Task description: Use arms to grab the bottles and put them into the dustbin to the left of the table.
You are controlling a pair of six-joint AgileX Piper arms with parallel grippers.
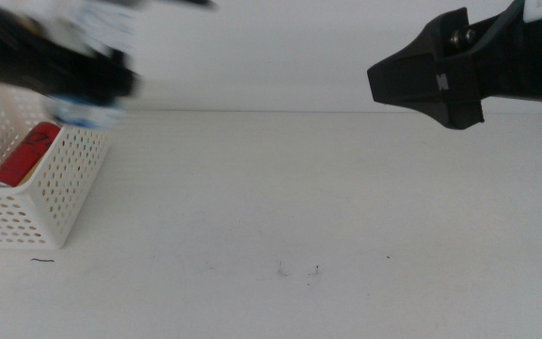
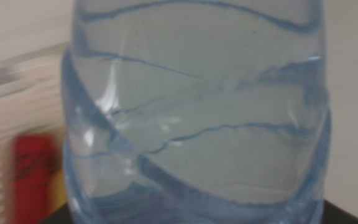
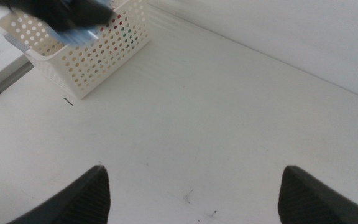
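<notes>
Risk lies chiefly at release. Left gripper (image 1: 83,89), blurred in the middle view, hangs over the far rim of the dustbin (image 1: 59,193) and clasps the water bottle (image 2: 194,112), which fills the left wrist view. In my judgement, a release while the bottle sits over the rim rather than the cavity could send it onto the table (image 1: 327,198) or off the far edge. A red can (image 1: 24,155) already lies inside; the bottle may land on it and bounce. Right gripper (image 3: 191,193) waits high at the right, jaws wide, holding nothing. Nothing stands between bottle and bin. A yellow item is partly visible.
</notes>
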